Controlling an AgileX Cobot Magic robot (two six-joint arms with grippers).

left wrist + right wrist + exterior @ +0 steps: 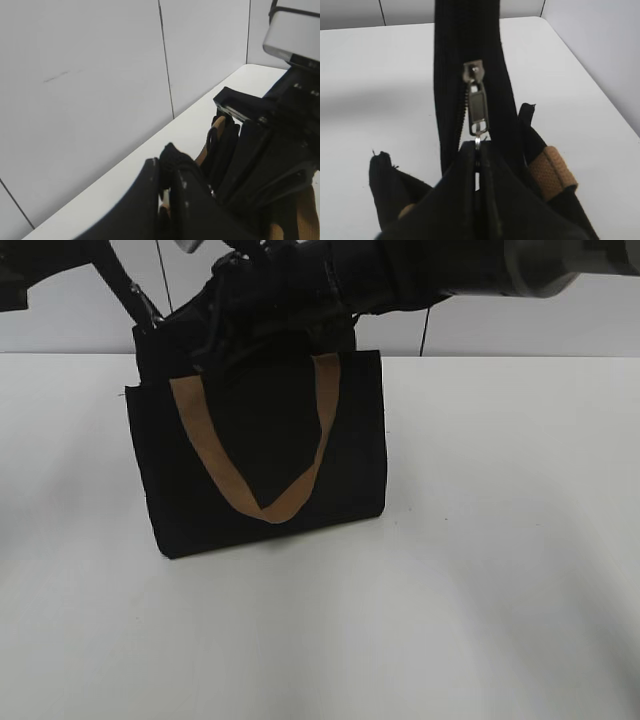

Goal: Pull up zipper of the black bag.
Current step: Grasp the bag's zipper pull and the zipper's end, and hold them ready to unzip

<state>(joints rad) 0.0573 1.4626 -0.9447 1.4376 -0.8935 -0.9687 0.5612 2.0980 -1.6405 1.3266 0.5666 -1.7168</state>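
The black bag (270, 450) stands upright on the white table, a tan strap handle (265, 475) hanging down its front. My left gripper (167, 172) is shut on a corner of the bag's black fabric (172, 155) at its top left end. My right gripper (478, 150) is shut on the silvery pull tab (478, 107) of the zipper (465, 60), which runs along the bag's top edge away from the camera. In the exterior view my right gripper sits on the bag's top edge (250, 335), hiding the zipper there.
The white table (480, 540) spreads around the bag. A pale wall (100, 75) stands close behind the table's back edge. A tan strap (552, 172) shows beside my right fingers.
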